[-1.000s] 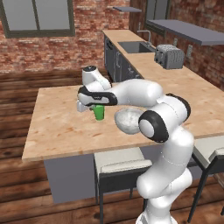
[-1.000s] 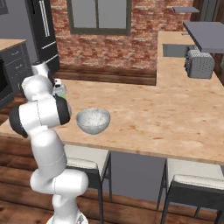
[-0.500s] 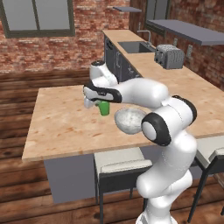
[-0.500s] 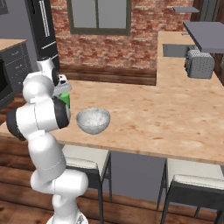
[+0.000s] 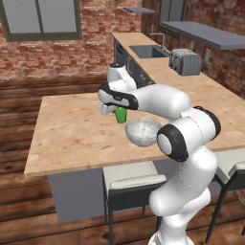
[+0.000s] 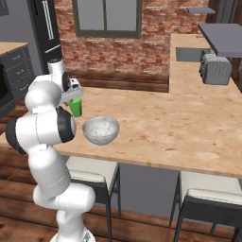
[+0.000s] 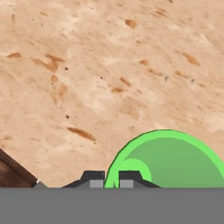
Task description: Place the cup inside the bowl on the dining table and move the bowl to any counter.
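The bright-green cup hangs above the dining table, with my gripper shut on its rim. It is held just left of the pale speckled bowl, which rests near the table's front edge. From the right base view the cup sits left of the bowl, beneath the gripper. In the hand view the cup's open mouth lies at the bottom right, its rim pinched between my fingertips, over the tabletop.
A toaster stands on the counter at the right, with a sink behind it. Two stools are tucked under the table's front edge. The table's front edge shows in the hand view.
My gripper has carried the cup up off the table and to the right, closer to the bowl. The bowl has not moved.
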